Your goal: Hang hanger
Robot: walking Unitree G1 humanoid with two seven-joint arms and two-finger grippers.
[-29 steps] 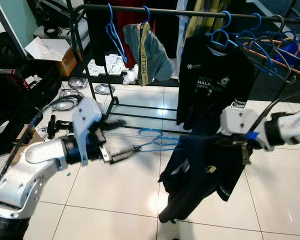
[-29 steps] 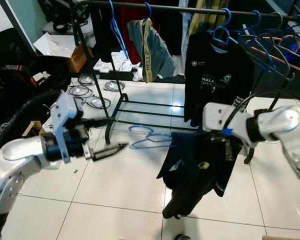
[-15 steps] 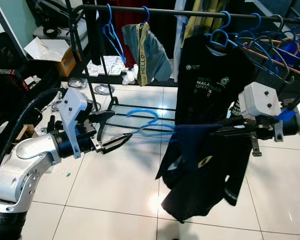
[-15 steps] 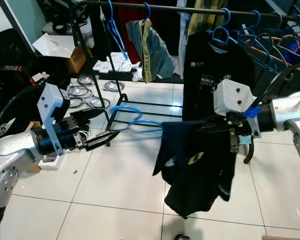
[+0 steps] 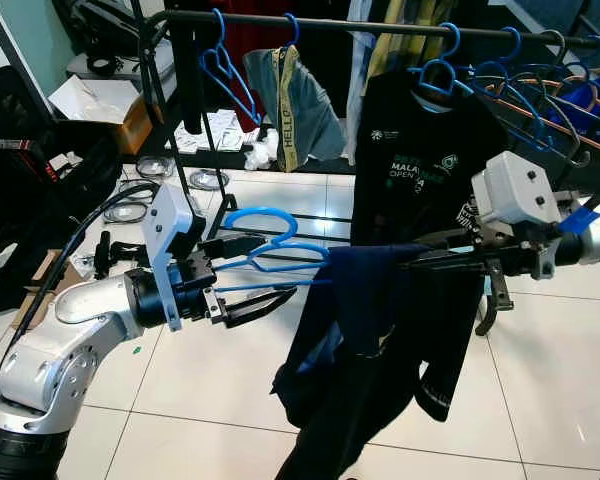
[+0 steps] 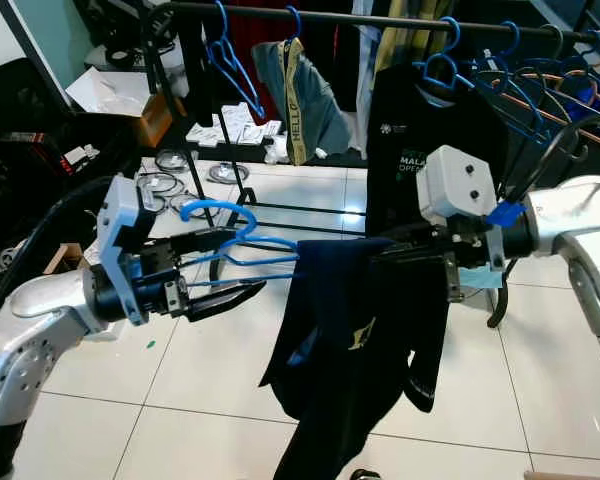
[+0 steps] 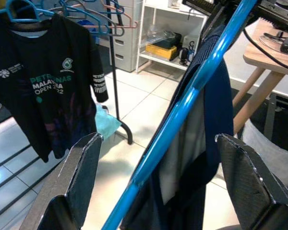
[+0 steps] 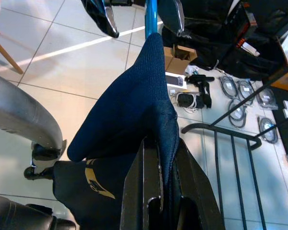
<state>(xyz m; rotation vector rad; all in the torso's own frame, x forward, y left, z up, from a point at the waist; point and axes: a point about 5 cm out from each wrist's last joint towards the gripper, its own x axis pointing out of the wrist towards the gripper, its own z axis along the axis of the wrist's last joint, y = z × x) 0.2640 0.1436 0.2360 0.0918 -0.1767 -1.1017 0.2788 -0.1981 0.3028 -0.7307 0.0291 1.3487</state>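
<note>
Only one gripper holds the load. The left gripper (image 5: 242,283) sits low on the left with its fingers spread wide either side of the blue hanger (image 5: 270,250); they are not closed on the bar. The right gripper (image 5: 435,258) reaches in from the right and is pinched tight on the shoulder of the dark shirt (image 5: 370,345) that drapes over the hanger's right end.

The hanger lies almost flat between the arms, its long axis running left to right, with its hook (image 5: 250,218) standing up at the left end, just above the left gripper. It hangs well below the rail (image 5: 380,25), which runs left to right along the far side and already carries other blue hangers and a black shirt (image 5: 425,150).

By my reading, the hanger has to rise and go away from the robot, hook uppermost, toward the free stretch of rail between the grey cloth (image 5: 300,105) and the black shirt. The left arm is nearer the hook, so it would steer
</note>
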